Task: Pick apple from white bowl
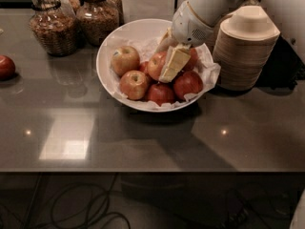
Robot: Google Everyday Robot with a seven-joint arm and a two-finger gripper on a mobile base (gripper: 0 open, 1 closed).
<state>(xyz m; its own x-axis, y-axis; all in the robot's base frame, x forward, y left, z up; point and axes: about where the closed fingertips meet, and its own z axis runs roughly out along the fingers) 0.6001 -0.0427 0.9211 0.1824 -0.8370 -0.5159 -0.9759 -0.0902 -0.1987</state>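
Note:
The white bowl (125, 33) stands at the back middle of the dark counter, lined with crinkled white paper and holding several apples. My gripper (165, 65) reaches down into it from the upper right, its cream tip lying against a red-orange apple (155, 64) near the bowl's middle. Another red apple (188, 83) lies just right of the tip, and part of one more shows behind it. A paler yellow-green apple (125, 59) sits at the bowl's left. The white wrist housing (193, 23) hangs over the bowl's back right rim.
A stack of tan paper bowls (245, 46) stands right beside the white bowl. Two glass jars (52, 27) of dark food stand at the back left. A lone dark red apple (5, 67) lies at the far left edge. Cables lie on the floor below.

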